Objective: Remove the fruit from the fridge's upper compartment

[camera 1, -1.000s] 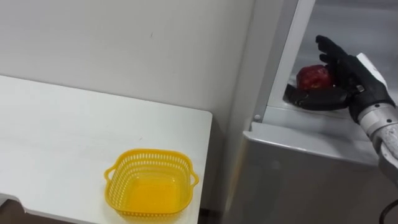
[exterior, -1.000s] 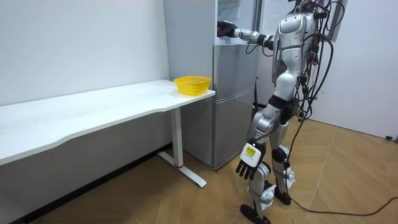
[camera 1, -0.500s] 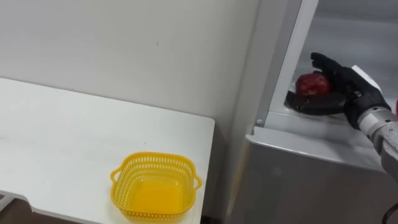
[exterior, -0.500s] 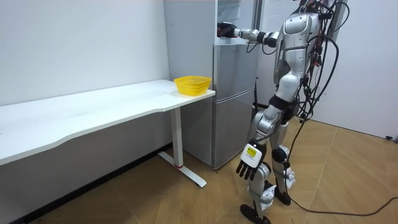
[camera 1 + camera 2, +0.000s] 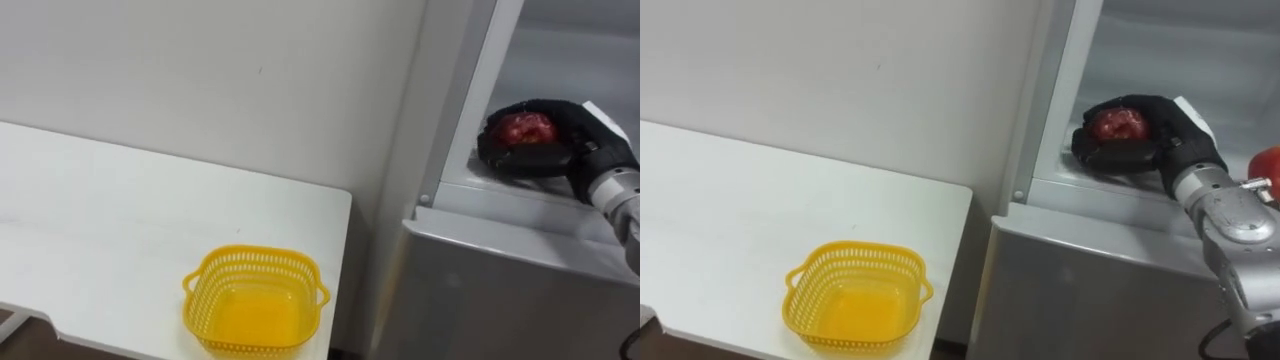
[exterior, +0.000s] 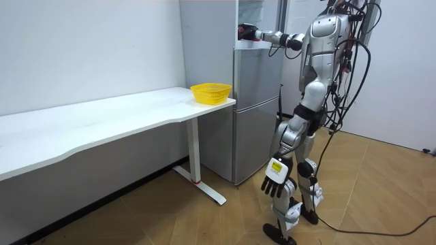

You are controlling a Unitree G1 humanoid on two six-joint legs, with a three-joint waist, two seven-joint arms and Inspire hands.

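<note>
A red apple (image 5: 522, 128) (image 5: 1117, 123) lies on the bottom shelf of the open upper fridge compartment (image 5: 560, 60). My right hand (image 5: 560, 138) (image 5: 1160, 138) is reached into the compartment, its black fingers curled over the apple's top and its thumb under the front, so it is shut on the apple. In the room view I stand in front of the grey fridge (image 6: 255, 109) with the right arm stretched out to it at shoulder height. My left hand (image 6: 274, 178) hangs at my side with straight fingers.
A yellow plastic basket (image 5: 256, 302) (image 6: 210, 92) stands near the right-hand end of the white table (image 5: 100, 220), just left of the fridge. The lower fridge door (image 5: 500, 300) is closed. A white wall runs behind the table.
My right hand's fingers have curled down from straight onto the apple and closed round it. The eye view has shifted slightly. The left hand stays hanging.
</note>
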